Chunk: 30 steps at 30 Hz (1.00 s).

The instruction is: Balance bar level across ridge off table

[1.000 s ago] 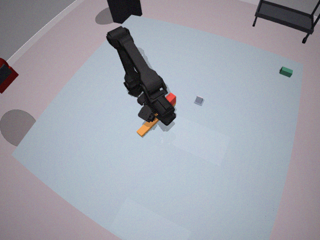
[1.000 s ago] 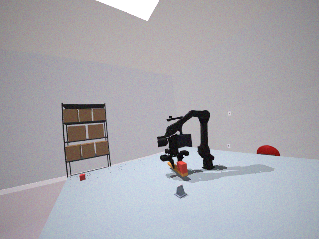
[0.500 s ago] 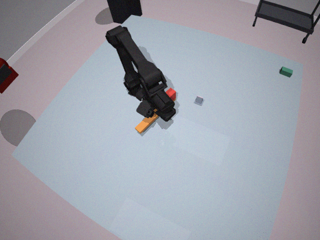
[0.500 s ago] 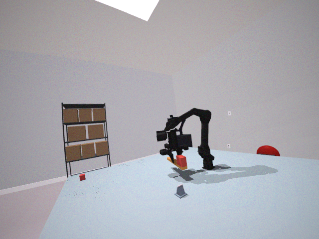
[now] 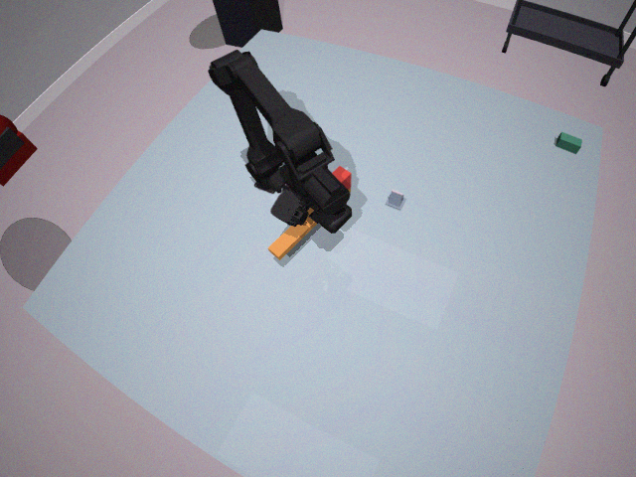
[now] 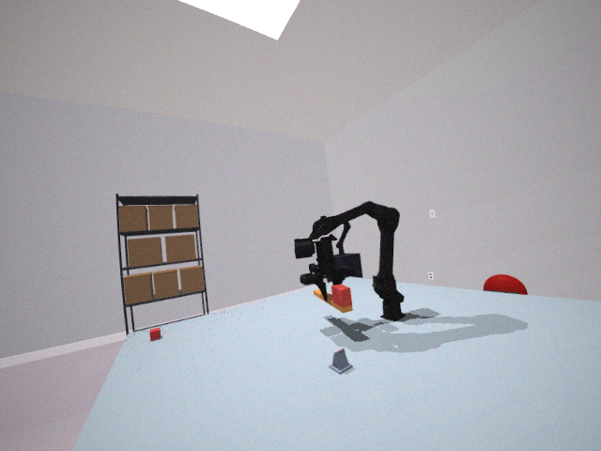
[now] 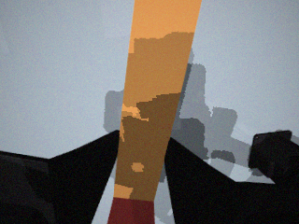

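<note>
An orange bar carries a red block at one end. My gripper is shut on the bar near its middle and holds it a little above the table, with its shadow on the surface below. The ridge, a small grey wedge, stands on the table apart from the bar, to the right of it in the overhead view. It does not show in the wrist view.
A green block lies near the table's far right corner. A small red cube sits at the table's left edge. A shelf rack with boxes and a dark cart stand off the pale blue table.
</note>
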Each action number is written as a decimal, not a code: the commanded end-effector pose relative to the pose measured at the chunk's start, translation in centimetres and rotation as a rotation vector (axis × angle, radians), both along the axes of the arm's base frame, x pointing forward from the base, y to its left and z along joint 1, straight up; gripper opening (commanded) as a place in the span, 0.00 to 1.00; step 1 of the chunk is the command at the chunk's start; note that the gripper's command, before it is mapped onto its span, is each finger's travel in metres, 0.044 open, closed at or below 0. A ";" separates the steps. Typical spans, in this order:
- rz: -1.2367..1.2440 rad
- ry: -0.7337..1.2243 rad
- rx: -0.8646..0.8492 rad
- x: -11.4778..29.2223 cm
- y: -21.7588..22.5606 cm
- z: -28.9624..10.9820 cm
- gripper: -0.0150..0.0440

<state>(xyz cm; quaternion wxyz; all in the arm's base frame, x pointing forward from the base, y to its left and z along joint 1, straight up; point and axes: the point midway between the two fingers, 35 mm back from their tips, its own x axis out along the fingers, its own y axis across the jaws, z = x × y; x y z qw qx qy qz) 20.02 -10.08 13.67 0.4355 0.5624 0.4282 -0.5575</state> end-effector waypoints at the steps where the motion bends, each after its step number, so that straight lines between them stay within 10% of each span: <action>1: 0.013 -0.009 -0.006 1.1 0.3 0.5 0.25; 30: 0.141 -0.015 -0.002 8.6 6.6 1.2 0.25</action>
